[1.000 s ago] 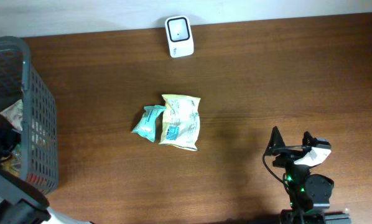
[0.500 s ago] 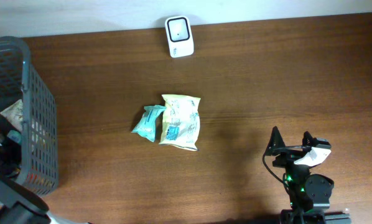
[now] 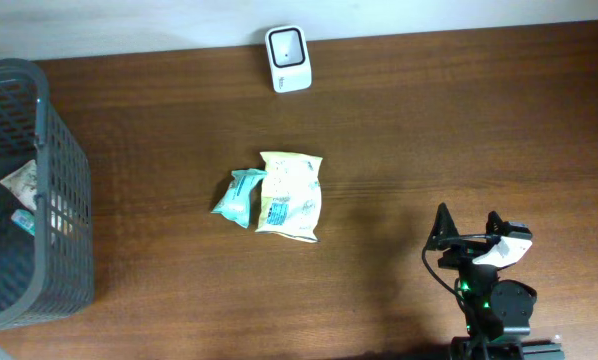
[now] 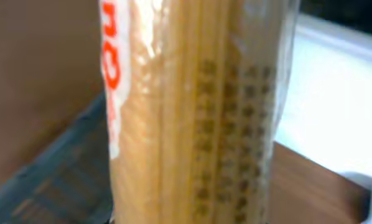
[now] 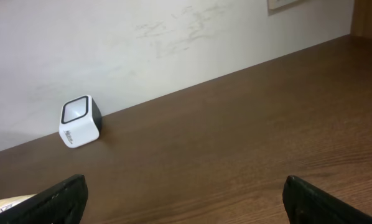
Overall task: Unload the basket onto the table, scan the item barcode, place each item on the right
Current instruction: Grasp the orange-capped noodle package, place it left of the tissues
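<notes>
At the far left stands the basket (image 3: 67, 210), with a small pack (image 3: 19, 183) and a few other things lying in it. The left arm is outside the overhead view but for a bit at the bottom left corner. The left gripper's own fingers do not show in its wrist view either. A packet (image 4: 198, 118) fills that view: clear wrap, pale yellow sticks inside, orange lettering down one edge. It stands upright and close to the lens, with the basket's rim below and behind it. From that I judge the left gripper is clamped on the packet and holds it up near the basket.

In the middle of the counter (image 3: 429, 120) a teal pouch (image 3: 238, 194) and a yellow bag (image 3: 291, 195) lie touching, side by side. The scanner (image 3: 287, 58) sits at the back edge, well apart from the basket. At the right, the right gripper (image 3: 467, 226) hangs low near the front edge with its jaws wide apart and nothing between them.

So the pick looks done. The carry across to the scanner and turning the barcode to its window are not yet done. No barcode shows on the face the camera sees, so the packet may need turning.
</notes>
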Tool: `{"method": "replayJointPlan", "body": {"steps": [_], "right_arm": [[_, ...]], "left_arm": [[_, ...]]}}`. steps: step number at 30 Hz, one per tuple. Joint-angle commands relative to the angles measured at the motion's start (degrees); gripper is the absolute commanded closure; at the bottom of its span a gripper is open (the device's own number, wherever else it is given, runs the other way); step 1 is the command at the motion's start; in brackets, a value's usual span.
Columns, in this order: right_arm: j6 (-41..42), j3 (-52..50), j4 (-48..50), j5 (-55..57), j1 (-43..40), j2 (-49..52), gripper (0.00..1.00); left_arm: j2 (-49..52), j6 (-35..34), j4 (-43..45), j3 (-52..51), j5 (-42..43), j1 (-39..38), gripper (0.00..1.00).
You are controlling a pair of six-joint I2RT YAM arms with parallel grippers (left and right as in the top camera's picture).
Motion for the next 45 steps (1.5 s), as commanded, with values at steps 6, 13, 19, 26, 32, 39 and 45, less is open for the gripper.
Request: {"method": "replayJointPlan", "body": {"steps": [6, 13, 19, 26, 32, 39, 45], "right_arm": [[-0.2, -0.4, -0.2, 0.5, 0.3, -0.2, 0.01], [-0.2, -0.4, -0.2, 0.5, 0.3, -0.2, 0.02], [-0.2, -0.4, -0.2, 0.5, 0.3, -0.2, 0.01], [-0.2, -0.4, -0.2, 0.5, 0.3, -0.2, 0.01], [-0.2, -0.4, -0.2, 0.5, 0.3, -0.2, 0.02], [-0.2, -0.4, -0.2, 0.5, 0.3, -0.2, 0.01], [-0.2, -0.4, -0.2, 0.5, 0.3, -0.2, 0.01]], "left_arm": [[3.4, -9.0, -14.7, -6.6, -5.6, -31.3, 1.00], [9.1, -21.0, -3.1, -30.9, -11.7, -43.6, 1.00], [13.6, -22.3, 5.2, -46.3, -16.4, -45.3, 1.00], [19.1, -19.6, 5.3, -40.7, -16.8, -52.3, 0.03], [18.0, -12.1, -11.6, 0.3, -25.0, -44.6, 0.01], [15.6, -19.3, -21.6, 9.9, -22.8, -8.8, 0.03], [15.7, -19.3, -13.3, -12.5, -20.8, 2.2, 0.09]]}}
